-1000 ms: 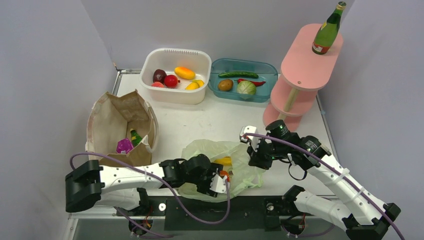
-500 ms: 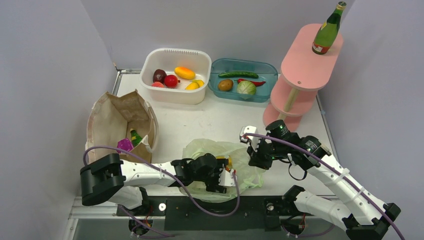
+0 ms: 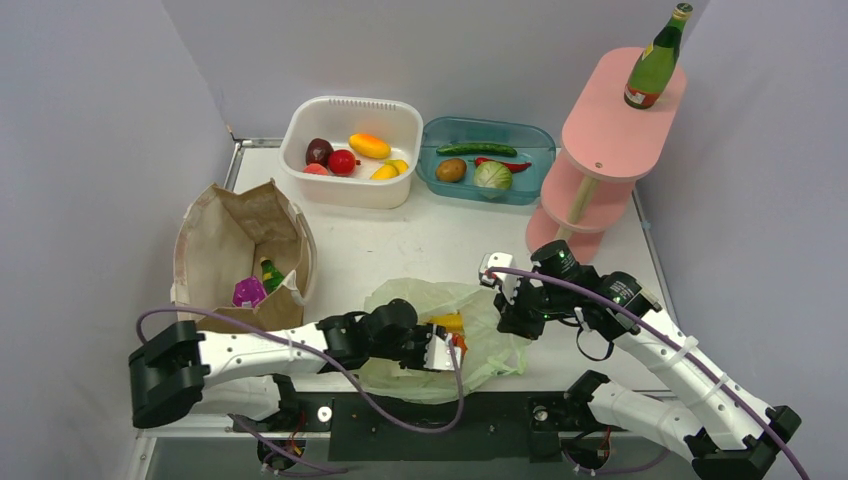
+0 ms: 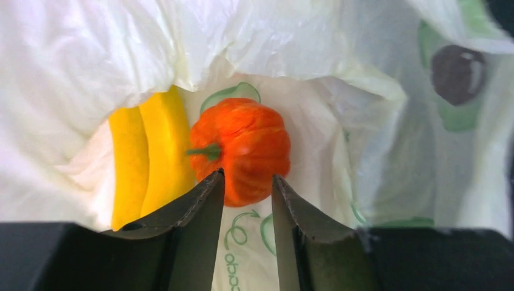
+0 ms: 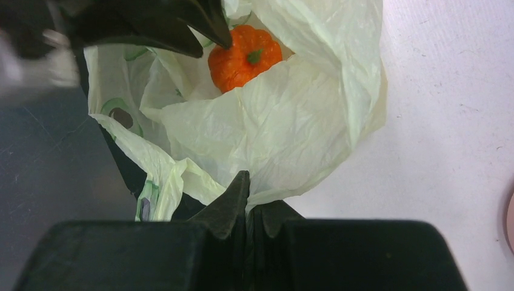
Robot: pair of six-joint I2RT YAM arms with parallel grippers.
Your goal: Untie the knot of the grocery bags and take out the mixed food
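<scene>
Paper bag [image 3: 240, 235], brown and stiff, stands open at the left side of the bench [image 3: 420, 235]. A purple packet [image 3: 248, 292] and a small green bottle [image 3: 271, 274] lie inside it near its front wall. Behind and to its right, at the far edge, a white tub [image 3: 345, 192] holds several fruits, red, dark and yellow-orange.

Nearer the front, the left arm lies along the bench edge with the left hand [image 3: 441, 347] inside the mouth of the plastic bag [image 3: 420, 298], a pale green crinkled sack lying at the middle front. Seen from the left wrist, this hand's fingers stand apart. A ribbed orange fruit [image 4: 242, 148] with a green stalk sits right at their tips, not clamped. A yellow banana [image 4: 145, 160] lies against the fruit's left side, and both rest on the bag's inner film.

Behind, beside the tub, a teal tray [image 3: 470, 193] carries a cucumber [image 3: 477, 149], a red chilli [image 3: 502, 163], a potato [image 3: 451, 170] and a cabbage [image 3: 492, 175].

The right hand [image 3: 507, 312] is at the plastic bag's right rim. In the right wrist view its fingers [image 5: 233, 203] are pressed together on a fold of that rim, holding the mouth up.

At the far right stands a pink tiered stand [image 3: 600, 140] with a tall green bottle [image 3: 655, 62] upright on its top shelf.
</scene>
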